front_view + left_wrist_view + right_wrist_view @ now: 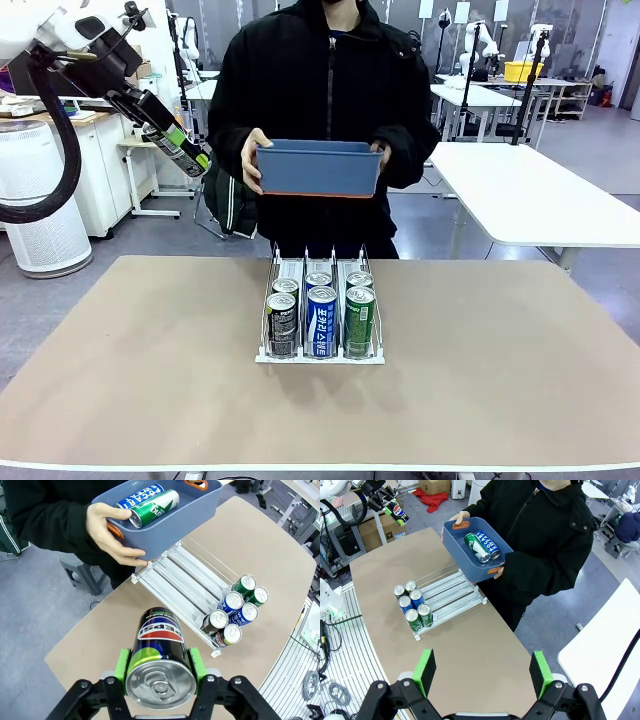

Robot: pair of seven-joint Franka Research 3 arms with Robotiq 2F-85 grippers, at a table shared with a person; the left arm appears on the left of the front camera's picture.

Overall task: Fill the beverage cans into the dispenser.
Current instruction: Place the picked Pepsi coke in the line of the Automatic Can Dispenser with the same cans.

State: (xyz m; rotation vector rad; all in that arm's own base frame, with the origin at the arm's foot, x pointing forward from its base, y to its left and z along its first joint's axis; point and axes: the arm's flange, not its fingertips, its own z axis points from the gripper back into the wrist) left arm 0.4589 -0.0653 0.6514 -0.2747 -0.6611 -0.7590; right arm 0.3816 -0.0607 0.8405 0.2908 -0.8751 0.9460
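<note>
My left gripper point(165, 135) is raised high at the table's left side, shut on a black Pepsi can point(190, 158). In the left wrist view the green pads clamp this can point(160, 650) on both sides, silver top toward the camera. The dispenser point(272, 352) stands at mid-table with several black, blue and green cans point(321, 320) at its near end; its far lanes point(185, 580) are bare. My right gripper point(482, 672) hovers open high above the table, holding nothing. My left gripper point(389, 502) also appears far off in the right wrist view.
A person at the far side holds a blue tub point(318, 168) in both hands above the dispenser's far end. A blue can point(140, 495) and a green can point(155, 509) lie in it. A white table point(530, 200) stands behind at the right.
</note>
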